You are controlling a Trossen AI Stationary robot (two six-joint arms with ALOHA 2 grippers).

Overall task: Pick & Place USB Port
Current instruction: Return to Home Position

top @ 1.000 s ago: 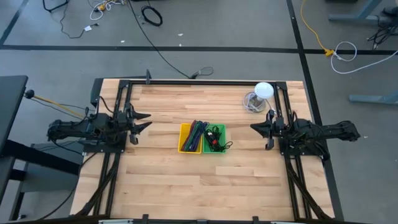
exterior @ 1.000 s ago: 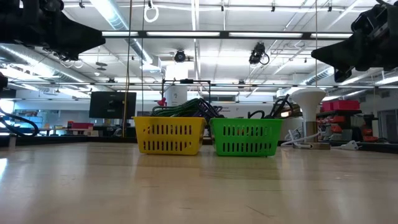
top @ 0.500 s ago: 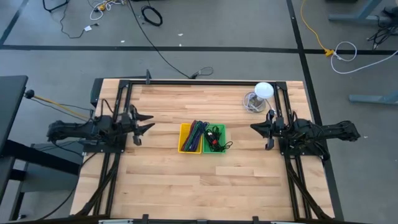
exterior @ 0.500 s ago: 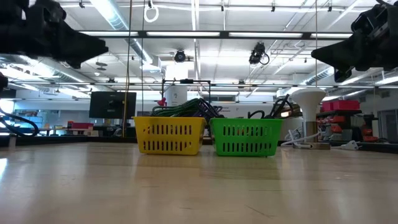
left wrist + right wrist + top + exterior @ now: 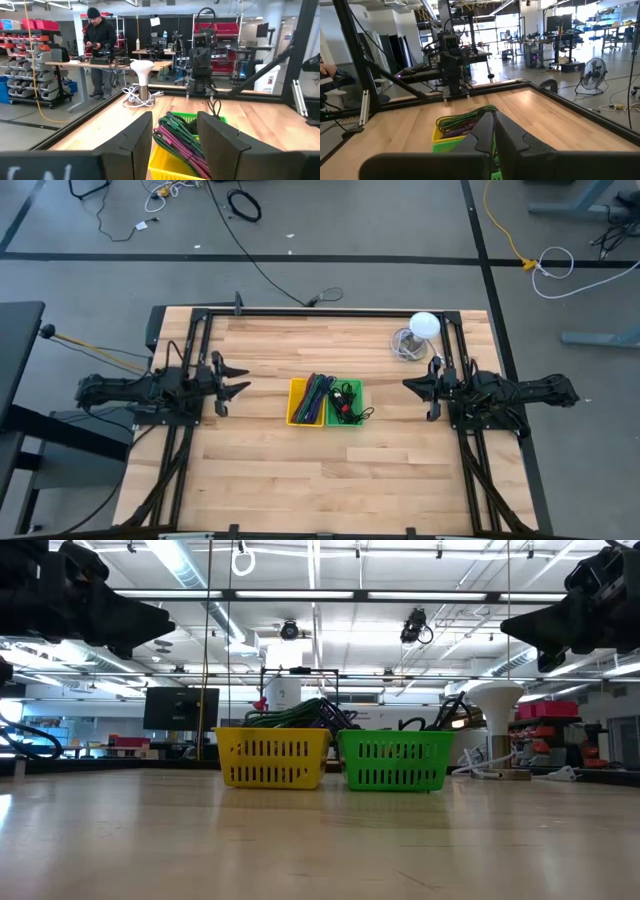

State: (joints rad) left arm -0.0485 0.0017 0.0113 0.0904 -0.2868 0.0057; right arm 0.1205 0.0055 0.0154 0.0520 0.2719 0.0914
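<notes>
A yellow basket [image 5: 305,402] and a green basket [image 5: 346,403] stand side by side at the table's middle. The yellow one holds a bundle of green and pink cables [image 5: 177,137]; the green one holds black cables [image 5: 347,400]. My left gripper [image 5: 238,379] hovers open to the left of the yellow basket, above the table, its fingers pointing at it [image 5: 174,142]. My right gripper [image 5: 408,385] hangs shut to the right of the green basket [image 5: 451,146], also clear of the table [image 5: 494,131]. No single USB part can be told apart among the cables.
A white lamp [image 5: 424,326] with a coiled cord [image 5: 405,344] stands at the table's far right corner. A black frame [image 5: 330,312] runs along the table's edges. Bare wood lies in front of the baskets [image 5: 320,840]. A person stands in the room beyond [image 5: 100,50].
My left gripper has moved a little toward the table's right, nearer the yellow basket, and slightly down. Its fingers stay open. The right arm and the baskets have kept still.
</notes>
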